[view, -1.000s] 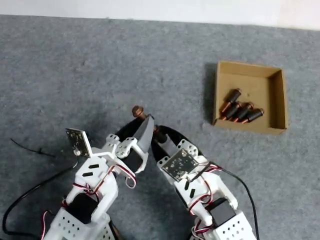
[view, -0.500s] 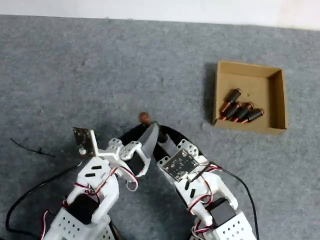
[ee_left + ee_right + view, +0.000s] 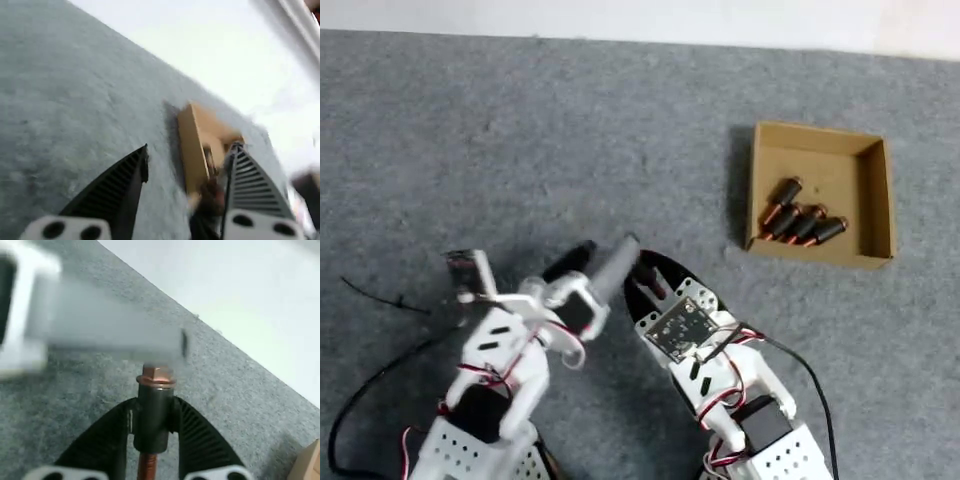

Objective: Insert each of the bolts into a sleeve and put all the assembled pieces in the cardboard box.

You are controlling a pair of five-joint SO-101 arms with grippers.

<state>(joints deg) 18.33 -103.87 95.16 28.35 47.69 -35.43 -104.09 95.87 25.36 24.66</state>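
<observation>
Coppery metal bolt (image 3: 156, 376) in matt black sleeve (image 3: 151, 420) (rough grey carpet (image 3: 240, 390) below)

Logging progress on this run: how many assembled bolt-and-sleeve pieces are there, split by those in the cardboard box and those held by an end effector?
In the brown cardboard box, black sleeve-and-copper-bolt pieces: 4
In the right end effector, black sleeve-and-bolt piece: 1
Total: 5
</observation>
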